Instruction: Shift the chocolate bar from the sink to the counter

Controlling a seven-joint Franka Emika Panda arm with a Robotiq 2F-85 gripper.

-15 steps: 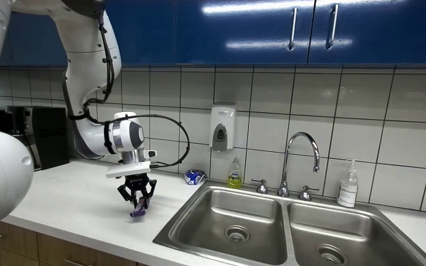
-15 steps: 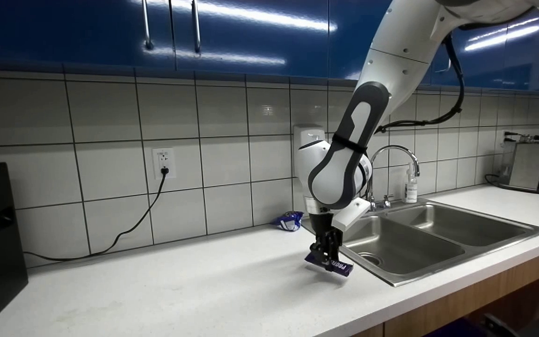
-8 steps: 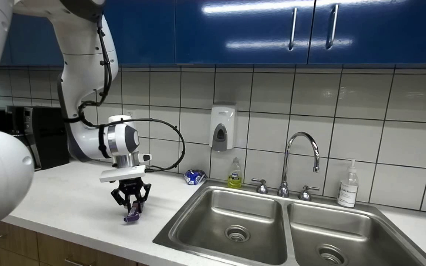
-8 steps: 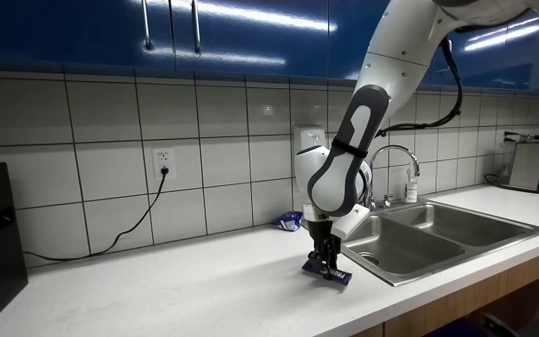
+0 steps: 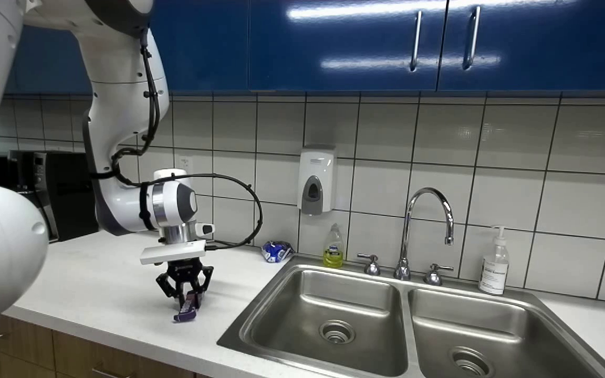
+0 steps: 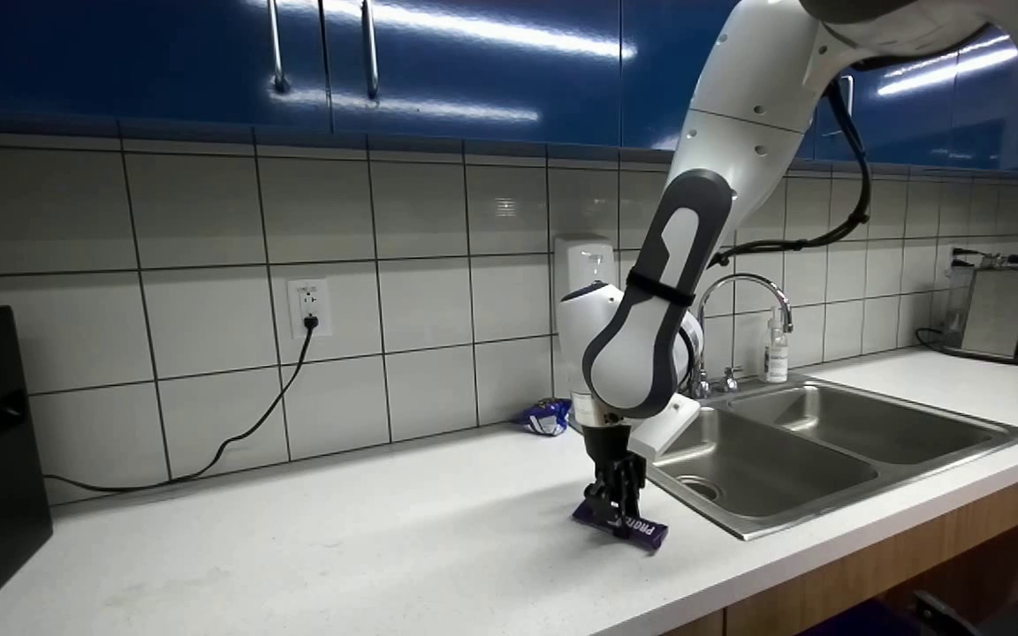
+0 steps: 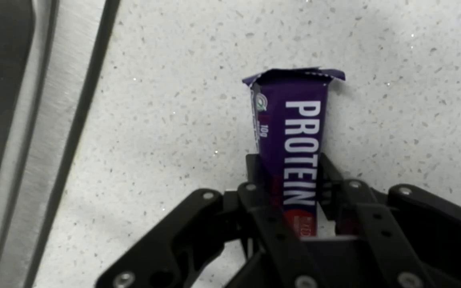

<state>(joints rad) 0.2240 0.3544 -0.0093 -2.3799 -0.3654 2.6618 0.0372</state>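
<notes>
The chocolate bar is a purple wrapped bar marked PROTEIN point(image 7: 294, 132); it also shows in both exterior views point(image 5: 183, 315) point(image 6: 649, 533). My gripper point(image 7: 288, 168) is shut on it, with one black finger on each long side. In both exterior views my gripper point(image 5: 190, 303) point(image 6: 621, 523) points down at the white counter point(image 5: 108, 294), left of the sink point(image 5: 234, 336). The bar is at or just above the counter surface; I cannot tell if it touches. Its rear end is partly hidden by the gripper in the wrist view.
The sink rim point(image 7: 66, 72) runs along the left of the wrist view. A blue packet point(image 5: 276, 251) lies by the tiled wall. A yellow soap bottle point(image 5: 333, 248), a faucet point(image 5: 405, 252) and a pump bottle point(image 5: 494, 268) stand behind the sink. The counter's front edge point(image 6: 695, 601) is nearby.
My gripper has moved down with the bar held in it, and slightly left in an exterior view. Over the last half second it has lowered only a little.
</notes>
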